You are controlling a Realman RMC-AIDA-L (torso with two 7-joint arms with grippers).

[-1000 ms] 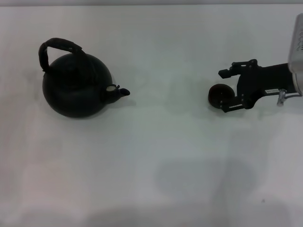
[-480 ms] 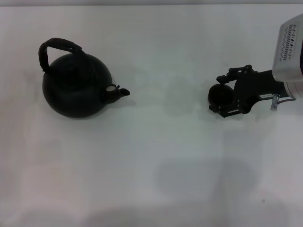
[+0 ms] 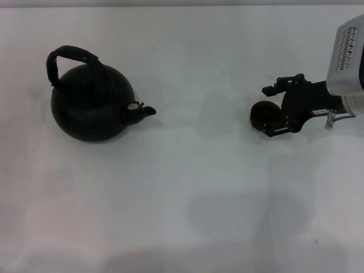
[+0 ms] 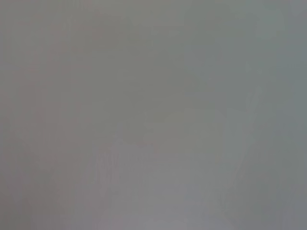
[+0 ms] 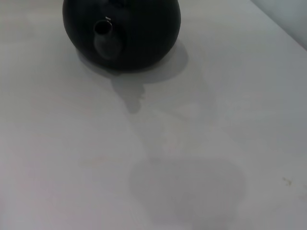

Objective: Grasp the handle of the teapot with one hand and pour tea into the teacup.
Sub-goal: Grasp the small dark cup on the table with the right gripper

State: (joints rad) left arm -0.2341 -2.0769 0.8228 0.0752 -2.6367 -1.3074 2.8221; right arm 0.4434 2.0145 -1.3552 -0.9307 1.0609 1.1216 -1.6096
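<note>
Teapot (image 3: 91, 105) stood on the bench (image 3: 187, 187) at nine o'clock, handle (image 3: 69, 58) upright, spout toward three. Teacup (image 3: 263, 115) sat at three o'clock — right gripper (image 3: 274, 110) straddled it, fingers (image 3: 278, 130) spread, not clenched. Left gripper was unseen.

Plain white table (image 3: 187, 187) fills the head view, matte surface, evenly lit, with faint soft shadows near its front edge and a thin grey strip along the far edge.
</note>
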